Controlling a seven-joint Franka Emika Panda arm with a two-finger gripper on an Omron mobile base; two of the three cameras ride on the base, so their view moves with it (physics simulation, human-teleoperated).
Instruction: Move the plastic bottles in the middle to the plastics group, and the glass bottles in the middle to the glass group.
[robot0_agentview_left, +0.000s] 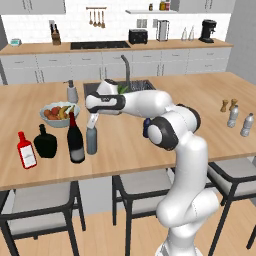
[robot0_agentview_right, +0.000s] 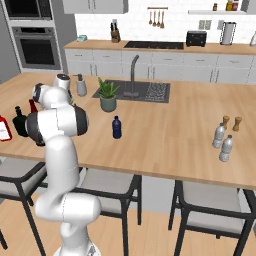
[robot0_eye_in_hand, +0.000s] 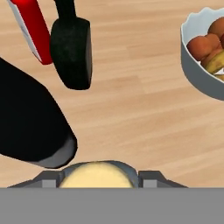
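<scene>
In the hand view, the gold-tan cap of the short grey-blue cylindrical glass bottle is seen at bottom centre between the fingertips of the two-finger gripper, apparently clamped, with the tall black wine bottle at left and the squat round black flask and flat red bottle above. In the left base view the grey-blue bottle is set just beside the wine bottle at left centre, probably for release beside the glass group. In the right base view the small dark-blue plastic bottle is left mid-counter, well apart from the two ribbed clear-grey water bottles at right.

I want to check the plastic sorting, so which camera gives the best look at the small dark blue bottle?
The right base view: the small dark-blue bottle stands whole and unblocked on the counter near the potted plant. In the left base view just a dark-blue sliver peeks from behind the arm.
</scene>
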